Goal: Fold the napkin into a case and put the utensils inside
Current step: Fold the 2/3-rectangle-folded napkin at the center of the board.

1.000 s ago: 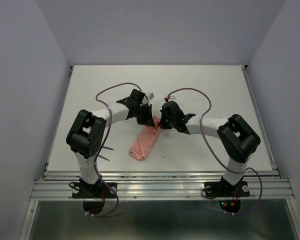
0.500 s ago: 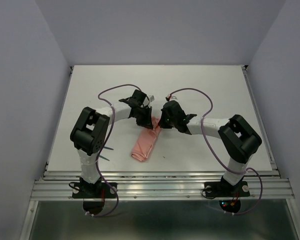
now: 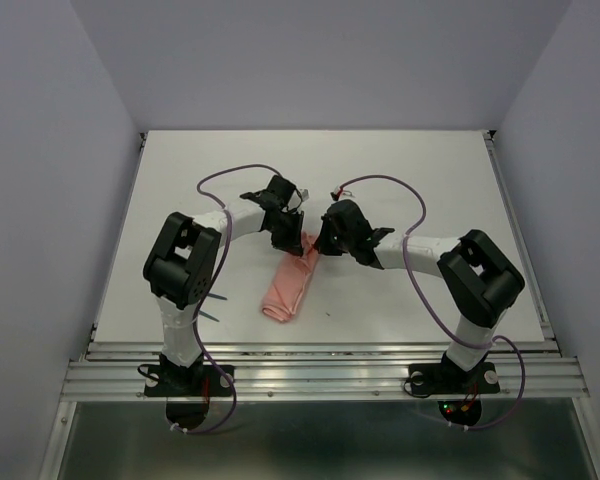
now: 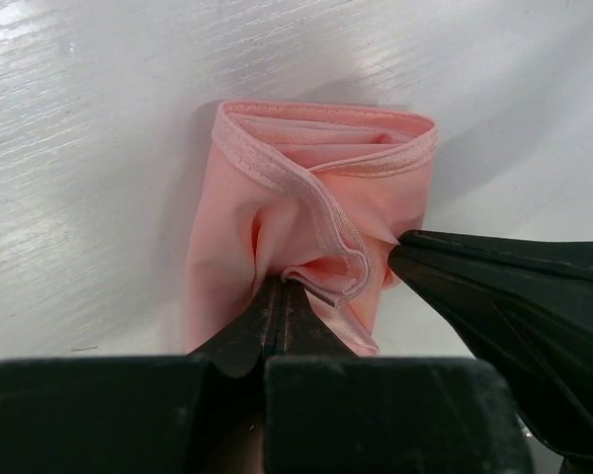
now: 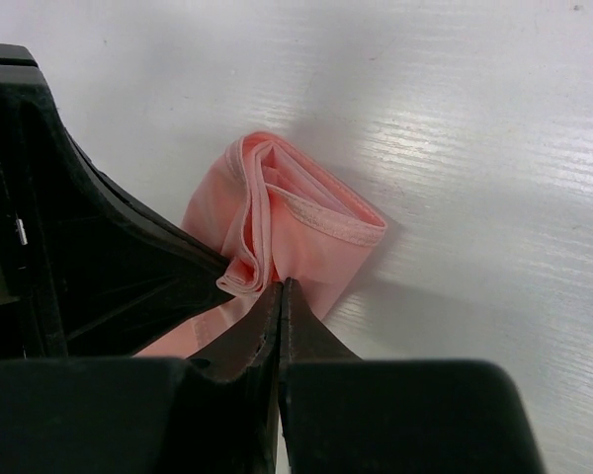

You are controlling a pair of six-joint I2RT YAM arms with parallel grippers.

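The salmon-pink napkin [image 3: 288, 285] lies folded into a narrow layered strip, running diagonally at mid-table. My left gripper [image 3: 293, 244] and right gripper [image 3: 317, 246] meet at its far end. The left wrist view shows my left gripper [image 4: 280, 286] shut on the bunched hem of the napkin [image 4: 306, 197], with a right finger [image 4: 514, 296] beside it. The right wrist view shows my right gripper [image 5: 281, 286] shut on the same end of the napkin [image 5: 311, 222], with the left gripper's body [image 5: 89, 257] close by. Thin teal utensils [image 3: 216, 298] show partly beside the left arm.
Purple cables [image 3: 215, 180] loop over both arms. The white table [image 3: 430, 170] has a metal rail [image 3: 320, 350] along its near edge. Grey walls enclose the left, right and back sides.
Both grippers have hardly moved, and neither has the napkin. The left arm's elbow has moved a little right. Both grips are unchanged.
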